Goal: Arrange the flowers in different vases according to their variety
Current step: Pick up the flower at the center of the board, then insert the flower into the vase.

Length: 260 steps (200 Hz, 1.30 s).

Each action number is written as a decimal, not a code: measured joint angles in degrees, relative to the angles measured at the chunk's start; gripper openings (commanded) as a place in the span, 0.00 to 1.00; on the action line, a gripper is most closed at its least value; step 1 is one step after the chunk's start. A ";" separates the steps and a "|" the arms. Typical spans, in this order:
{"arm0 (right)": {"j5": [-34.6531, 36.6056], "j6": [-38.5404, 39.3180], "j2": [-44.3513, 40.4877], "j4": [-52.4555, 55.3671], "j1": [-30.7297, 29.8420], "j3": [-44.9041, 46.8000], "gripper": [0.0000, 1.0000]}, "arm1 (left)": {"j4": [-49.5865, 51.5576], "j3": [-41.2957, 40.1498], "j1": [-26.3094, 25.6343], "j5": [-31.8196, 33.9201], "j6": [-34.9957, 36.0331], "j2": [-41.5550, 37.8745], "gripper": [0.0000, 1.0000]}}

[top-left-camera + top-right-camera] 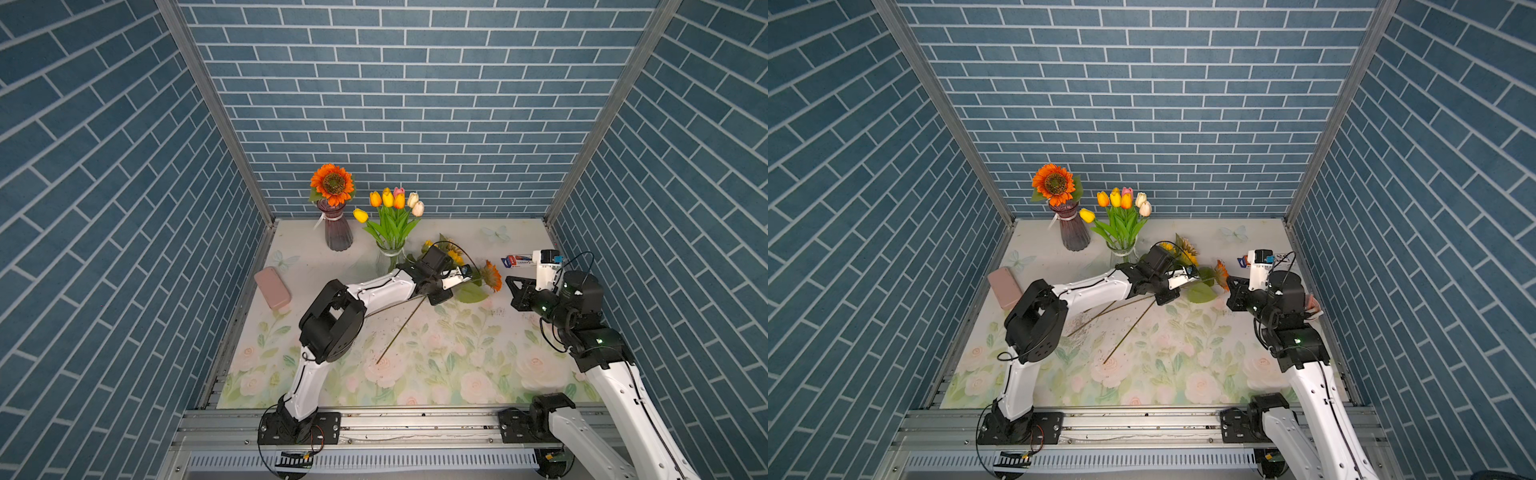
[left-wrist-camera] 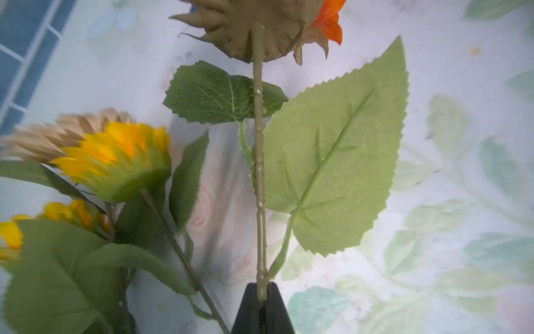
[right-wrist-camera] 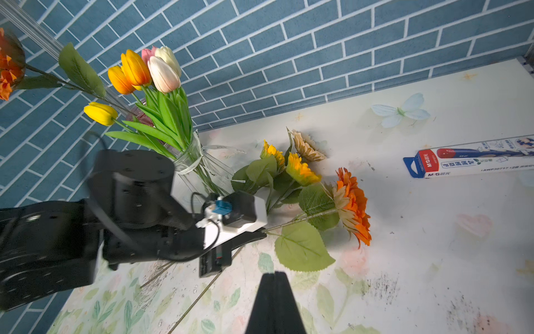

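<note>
Sorting by variety, partly done: tulips placed, most sunflowers loose.
Tulips [image 1: 392, 203] stand together in the clear vase [image 1: 390, 258] at frame centre in both top views. Just left of it, the purple vase [image 1: 337, 230] holds one orange sunflower [image 1: 332, 183]. Right of the clear vase, yellow sunflowers [image 3: 300, 170] and a cream sunflower [image 3: 307, 148] lie on the tabletop [image 1: 457, 353]. Left hand [image 2: 261, 293] is clenched on the stem [image 2: 259, 144] of a second orange sunflower [image 3: 354, 205], below its leaves; whether the flower is lifted cannot be told. Right hand [image 3: 276, 274] is clenched on nothing, at centre right. Judged remaining: moving this and the other loose sunflowers to the purple vase.
</note>
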<state>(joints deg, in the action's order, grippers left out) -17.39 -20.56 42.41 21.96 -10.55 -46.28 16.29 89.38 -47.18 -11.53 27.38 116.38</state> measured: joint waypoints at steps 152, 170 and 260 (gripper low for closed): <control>-0.74 0.02 -2.45 0.35 0.02 0.00 0.00 | -7.34 -18.12 -1.81 11.21 -4.07 -53.00 0.00; -1.11 0.02 -2.40 0.35 0.02 0.00 0.00 | -10.54 -20.33 -1.79 15.50 -4.50 -58.95 0.00; -3.34 0.02 0.20 -0.61 0.02 0.07 0.00 | -20.90 -16.70 24.81 20.31 -4.55 -64.06 0.00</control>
<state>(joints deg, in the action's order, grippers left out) -20.73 -20.53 42.61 21.34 -10.52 -46.22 -4.60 72.69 -22.37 8.78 22.83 52.31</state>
